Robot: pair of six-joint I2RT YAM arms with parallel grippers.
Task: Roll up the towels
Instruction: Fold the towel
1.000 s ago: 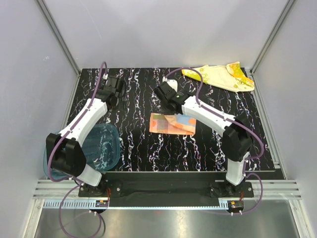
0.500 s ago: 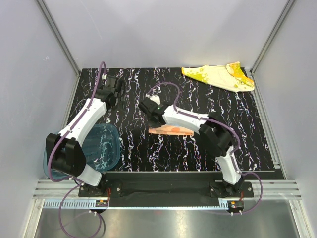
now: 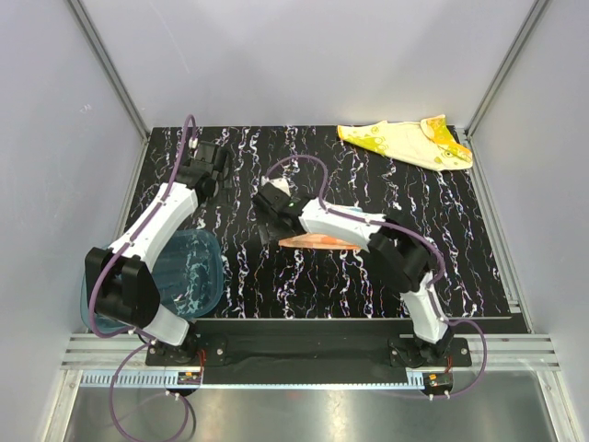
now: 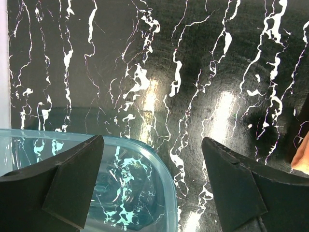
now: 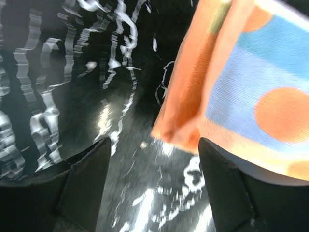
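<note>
Towels: two; orange-pink towel [image 3: 317, 242] mid-table, yellow towel [image 3: 405, 143] at the far right.
Tray: one teal tray [image 3: 198, 276].
My grippers: two; left gripper [image 4: 152, 179] and right gripper [image 5: 153, 169] both spread, grasping nothing.

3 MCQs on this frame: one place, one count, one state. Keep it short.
1. Where does the yellow towel lie? A) far right corner of the table B) in the tray C) under the left gripper
2. How many towels are in view? A) one B) two C) three
3. The right gripper is: A) shut on a towel B) open, nothing between its fingers C) shut on the tray

1 A: it lies at the far right corner.
2 B: the yellow one plus the orange towel.
3 B: its fingers stand apart over bare table.
</note>
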